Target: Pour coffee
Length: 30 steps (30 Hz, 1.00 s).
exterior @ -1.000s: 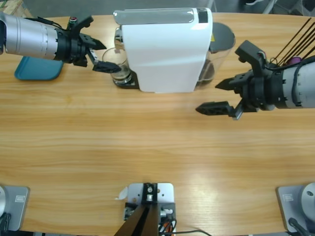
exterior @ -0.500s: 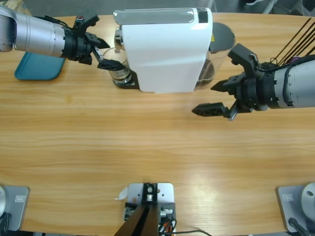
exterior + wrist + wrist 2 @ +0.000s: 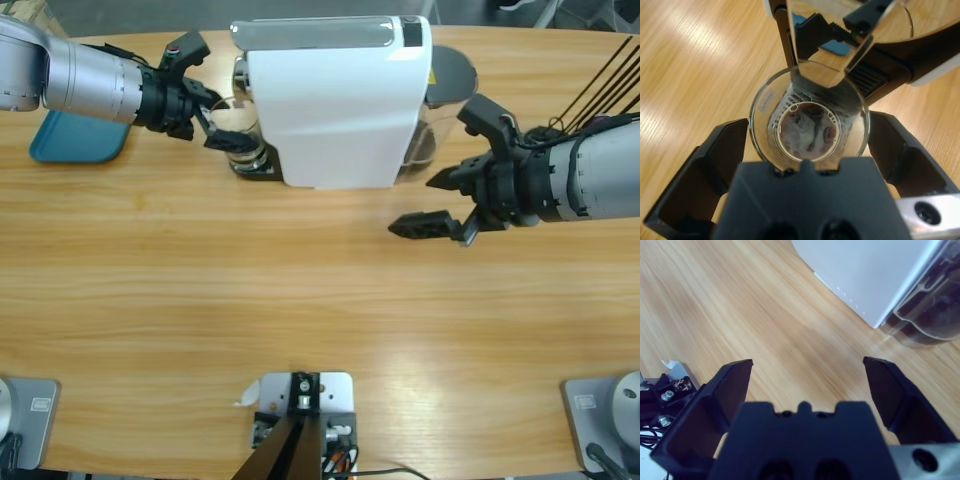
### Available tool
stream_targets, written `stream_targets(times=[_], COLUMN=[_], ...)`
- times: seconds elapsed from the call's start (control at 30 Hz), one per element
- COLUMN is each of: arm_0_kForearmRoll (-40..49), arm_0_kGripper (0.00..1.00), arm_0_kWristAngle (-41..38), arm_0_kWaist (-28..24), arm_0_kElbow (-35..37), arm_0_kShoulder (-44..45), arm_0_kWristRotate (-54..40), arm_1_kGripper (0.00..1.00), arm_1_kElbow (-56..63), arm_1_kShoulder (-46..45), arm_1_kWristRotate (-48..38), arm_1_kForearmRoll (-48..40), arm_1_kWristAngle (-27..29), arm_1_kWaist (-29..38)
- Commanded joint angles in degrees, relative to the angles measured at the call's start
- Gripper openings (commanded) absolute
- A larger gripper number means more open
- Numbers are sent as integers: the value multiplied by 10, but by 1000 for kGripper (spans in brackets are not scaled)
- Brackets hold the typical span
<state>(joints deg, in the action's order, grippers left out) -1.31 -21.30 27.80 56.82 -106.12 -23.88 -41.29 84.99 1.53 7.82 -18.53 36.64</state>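
Coffee (image 3: pixel 807 131) is lying shallow in the glass (image 3: pixel 236 139) under the white machine (image 3: pixel 335 100) near the tabletop's far edge. Your left gripper (image 3: pixel 207 117) is straddling that glass, spread. Your right gripper (image 3: pixel 440 200) is hanging spread, empty.

Robot lab bench: long wooden table (image 3: pixel 300 290), white capsule coffee machine (image 3: pixel 335 100) (teal tray (image 3: pixel 60 145) beside).

- You see a white coffee machine (image 3: pixel 335 100) at the far table edge.
- You see its dark water tank (image 3: pixel 447 90) beside it.
- You see a teal tray (image 3: pixel 75 137) far left.
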Motion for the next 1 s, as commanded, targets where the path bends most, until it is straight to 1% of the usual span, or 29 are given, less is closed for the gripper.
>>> stream_targets(times=[0.03, 0.2, 0.3, 0.43, 0.6, 0.73, 0.8, 0.87, 1.0], arm_0_kForearmRoll=[-4, -4, -2, -1, 0, 0, 2, 2, 2], arm_0_kGripper=[979, 971, 917, 810, 801, 540, 511, 430, 425], arm_0_kWristAngle=[-4, -5, -4, -8, -15, -30, -36, -37, -38], arm_0_kWaist=[-7, -7, -8, -9, -9, -9, -9, -9, -14], arm_0_kElbow=[3, 4, 4, 6, 8, 7, 6, 3, -2], arm_0_kShoulder=[-27, -24, -22, -22, -23, -22, -21, -18, -14], arm_0_kWristRotate=[-5, -2, 3, 22, 44, 44, 44, 43, 39], arm_1_kGripper=[1000, 1000, 1000, 1000, 1000, 1000, 1000, 1000, 1000], arm_1_kElbow=[10, 12, 11, 12, 10, 10, 10, 10, 10], arm_1_kShoulder=[21, 17, 18, 21, 25, 23, 21, 20, 22], arm_1_kWristRotate=[7, 7, 7, 7, 7, 7, 7, 7, 7], arm_1_kForearmRoll=[-11, -11, -11, -11, -14, -14, -14, -14, -14], arm_1_kWristAngle=[-9, -10, -10, -13, -15, -15, -15, -14, -14], arm_1_kWaist=[-6, -6, -6, -6, -6, -6, -6, -6, -6])
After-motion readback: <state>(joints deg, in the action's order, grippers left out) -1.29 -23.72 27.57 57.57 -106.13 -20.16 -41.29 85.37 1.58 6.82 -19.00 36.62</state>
